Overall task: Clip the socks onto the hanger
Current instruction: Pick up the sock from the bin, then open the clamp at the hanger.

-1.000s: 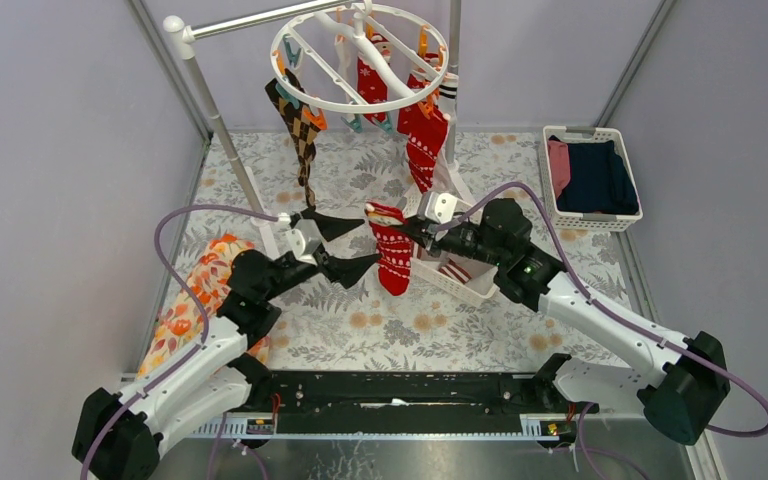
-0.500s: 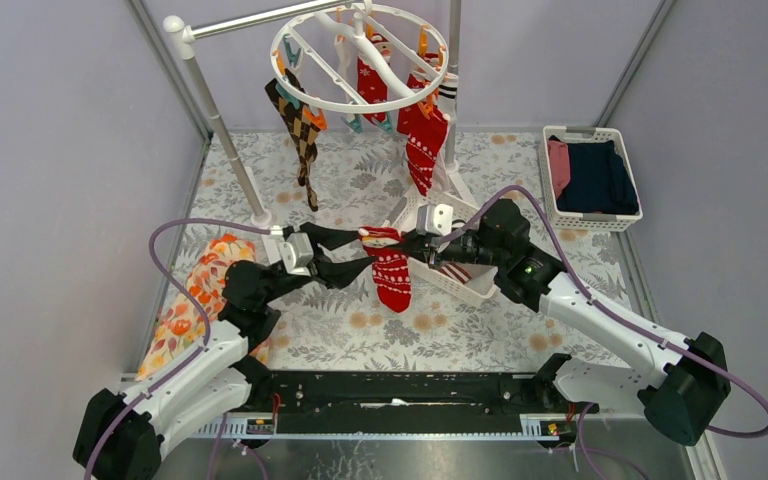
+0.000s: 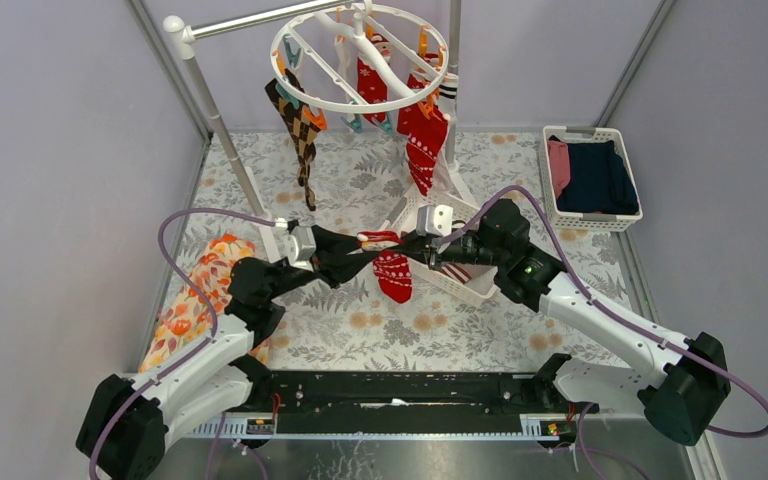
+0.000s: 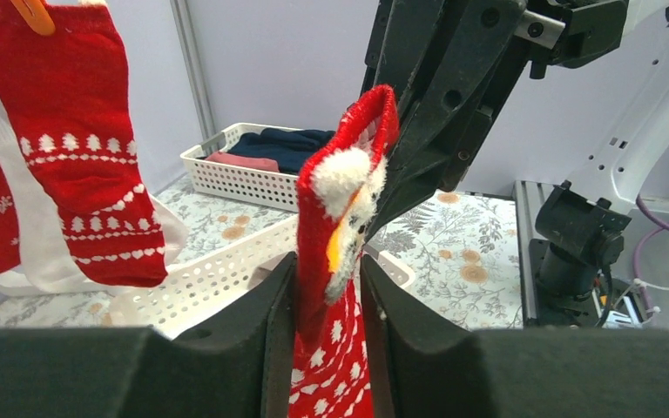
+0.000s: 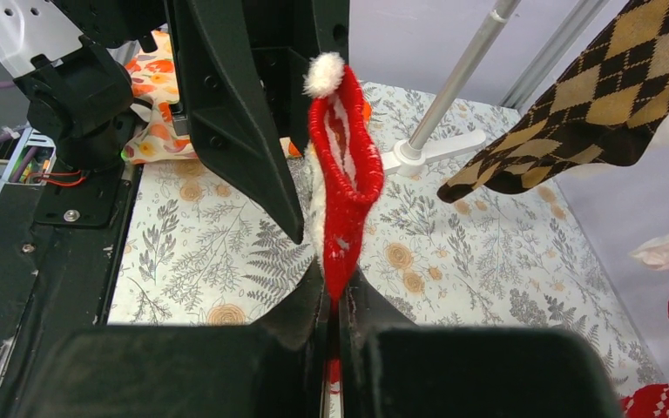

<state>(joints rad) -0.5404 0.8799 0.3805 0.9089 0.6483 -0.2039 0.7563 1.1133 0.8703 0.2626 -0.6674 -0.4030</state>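
A red-and-white Christmas sock [image 3: 393, 272] hangs between my two grippers over the floral mat. My right gripper [image 3: 412, 245] is shut on one side of its cuff; in the right wrist view the sock [image 5: 345, 187] stands up from the pinched jaws [image 5: 335, 306]. My left gripper [image 3: 357, 256] is closing on the other side of the cuff, and the sock [image 4: 331, 344] fills the gap between its fingers [image 4: 272, 335]. The white round hanger [image 3: 360, 58] hangs at the back. An argyle sock [image 3: 301, 135], red Christmas socks [image 3: 425, 140] and others are clipped to it.
A white perforated basket [image 3: 457, 285] lies just under and behind the right gripper. A white basket with navy and pink clothes [image 3: 592, 180] stands at the right. An orange floral cloth [image 3: 195, 295] lies at the left. The grey pole [image 3: 225, 130] slants down to its foot near the left gripper.
My left gripper, wide open beside the sock a second ago, is closing on the cuff. The right gripper lowered slightly and kept its hold on the sock.
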